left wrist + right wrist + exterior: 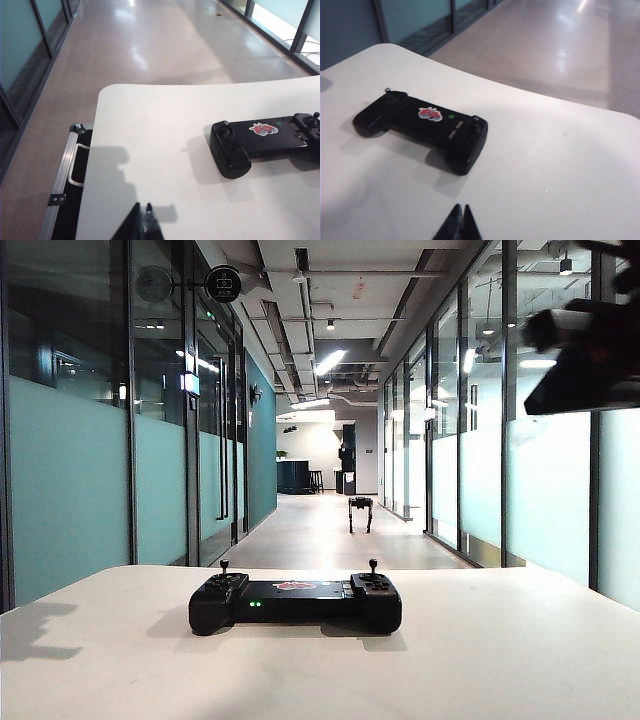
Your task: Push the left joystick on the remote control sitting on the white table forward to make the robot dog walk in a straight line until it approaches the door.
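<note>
Black remote point(295, 601) flat on the white table point(520, 660), near the middle, both handles on the tabletop. Left joystick point(224, 566) standing straight up from the left handle, nothing touching it. Right stick point(373, 564) upright on the other handle. Small green lights point(255, 604) lit on the front of the remote. Red logo point(263, 129) on its flat middle.

Robot dog point(360, 512) far down the hallway floor, standing on its thin legs, well apart from the table.

Left gripper point(141, 223) up above the table's near left part, well away from the remote, fingertips pressed together, holding nothing. Right gripper point(459, 221) up above the table on the right side, away from the remote, fingertips pressed together too, holding nothing.

Black case with silver edges point(67, 190) down on the floor beside the table.
</note>
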`<move>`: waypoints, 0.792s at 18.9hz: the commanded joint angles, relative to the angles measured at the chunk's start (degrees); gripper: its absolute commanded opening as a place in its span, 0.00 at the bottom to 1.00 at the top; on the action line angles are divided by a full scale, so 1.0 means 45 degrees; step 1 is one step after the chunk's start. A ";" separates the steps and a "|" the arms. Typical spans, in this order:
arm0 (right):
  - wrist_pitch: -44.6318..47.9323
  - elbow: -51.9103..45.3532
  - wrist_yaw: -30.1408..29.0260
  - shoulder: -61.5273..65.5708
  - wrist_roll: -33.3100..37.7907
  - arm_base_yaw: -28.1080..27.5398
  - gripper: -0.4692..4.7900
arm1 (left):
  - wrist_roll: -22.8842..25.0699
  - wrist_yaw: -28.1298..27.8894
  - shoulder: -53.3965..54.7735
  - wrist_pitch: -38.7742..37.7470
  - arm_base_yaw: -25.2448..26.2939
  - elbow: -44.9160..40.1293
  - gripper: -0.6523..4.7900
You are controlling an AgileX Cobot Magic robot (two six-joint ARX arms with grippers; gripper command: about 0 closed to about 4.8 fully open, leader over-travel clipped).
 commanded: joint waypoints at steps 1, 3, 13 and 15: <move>-0.0821 -0.0126 -0.0753 -0.0724 -0.0029 0.0010 0.09 | -0.0024 0.0073 -0.0005 0.0121 0.0019 0.0044 0.11; -0.1773 -0.0350 -0.0753 -0.1530 -0.0029 0.0000 0.09 | -0.0024 0.0068 -0.0005 0.0121 0.0024 0.0044 0.11; -0.1977 -0.2701 -0.0699 -0.5649 -0.0039 -0.0874 0.09 | -0.0024 0.0073 -0.0005 0.0117 0.0019 0.0044 0.11; -0.1894 -0.2895 -0.0704 -0.6207 -0.0083 -0.1511 0.09 | -0.0024 0.0068 -0.0005 0.0117 0.0019 0.0044 0.11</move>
